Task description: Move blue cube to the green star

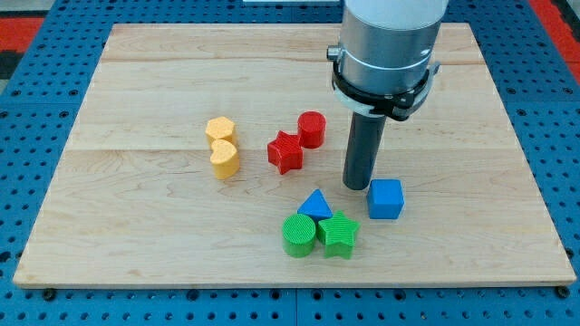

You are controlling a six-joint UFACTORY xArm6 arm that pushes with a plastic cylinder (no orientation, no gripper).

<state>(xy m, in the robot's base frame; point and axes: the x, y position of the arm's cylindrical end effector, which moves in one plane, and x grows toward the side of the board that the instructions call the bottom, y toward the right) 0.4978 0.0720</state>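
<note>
The blue cube [385, 199] sits right of centre on the wooden board [136, 226]. The green star [339, 234] lies below and to its left, near the view's bottom, a short gap away. My tip [356, 186] stands just left of the cube's upper left corner, touching or nearly touching it. A blue triangle [315, 205] and a green cylinder [298, 234] crowd against the star's left side.
A red star [285, 152] and a red cylinder [312, 129] sit left of my rod. Two yellow blocks [222, 147] stand close together further left. The board lies on a blue pegboard [27, 118].
</note>
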